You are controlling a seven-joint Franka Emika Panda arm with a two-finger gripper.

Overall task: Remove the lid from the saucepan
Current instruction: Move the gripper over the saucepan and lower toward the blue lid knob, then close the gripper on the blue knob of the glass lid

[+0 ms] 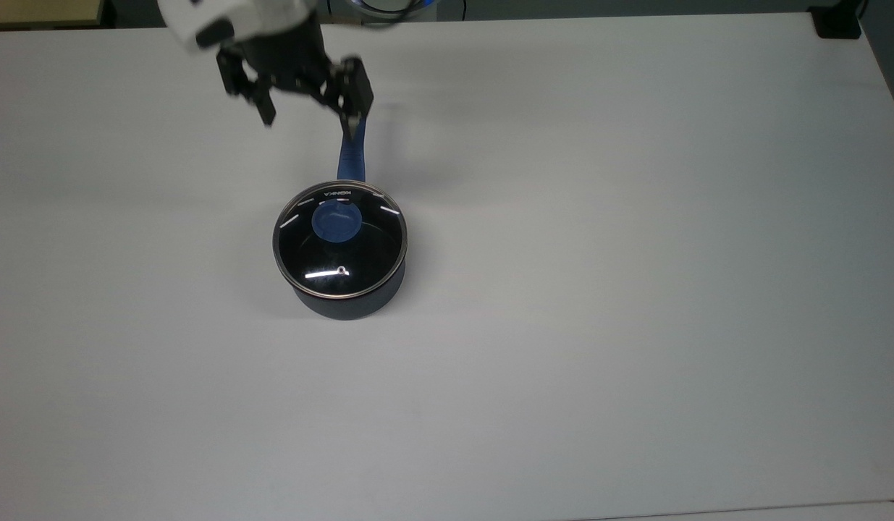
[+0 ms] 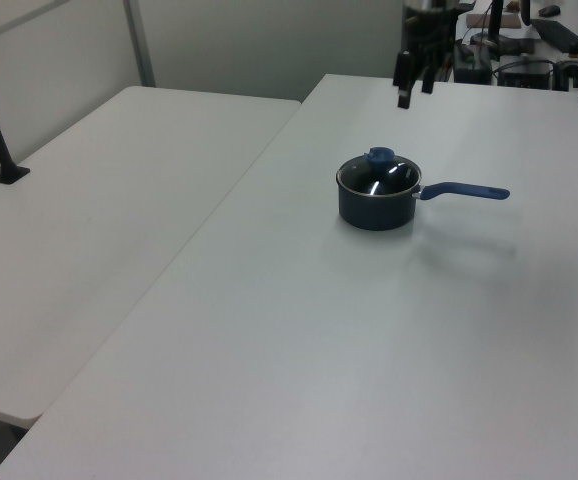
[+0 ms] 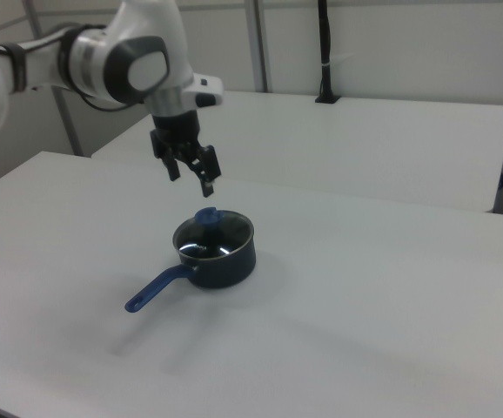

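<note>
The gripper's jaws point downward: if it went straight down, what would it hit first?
Probably the table beside the saucepan, or its handle; the open gripper hangs off to one side of the lid. Depth is unclear.
</note>
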